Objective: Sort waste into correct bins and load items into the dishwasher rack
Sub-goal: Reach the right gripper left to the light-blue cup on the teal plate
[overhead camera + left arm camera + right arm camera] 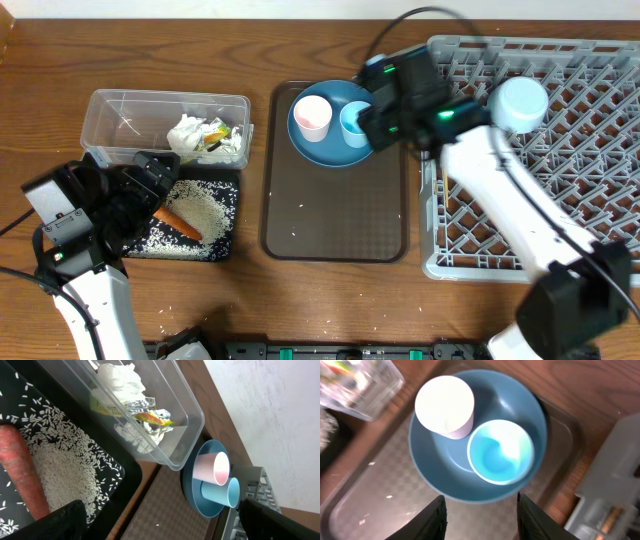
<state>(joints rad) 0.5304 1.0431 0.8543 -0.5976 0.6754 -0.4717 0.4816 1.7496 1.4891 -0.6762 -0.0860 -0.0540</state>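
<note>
Pink cup [312, 117] beside blue cup [354, 124], plate [318, 151] beneath, rack [590, 130] near

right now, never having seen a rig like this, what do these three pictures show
Two robot arms with two-finger grippers stand at a table. One picture looks down from above; the others come from wrist cameras. The left gripper hangs open over a black tray of rice with a carrot. Beside it, a clear box holds a tissue and a wrapper. The right gripper, open, hovers above a blue plate carrying a pink cup and a light blue cup, on a brown serving tray. A bowl sits in the grey rack. Nothing is held.
</note>
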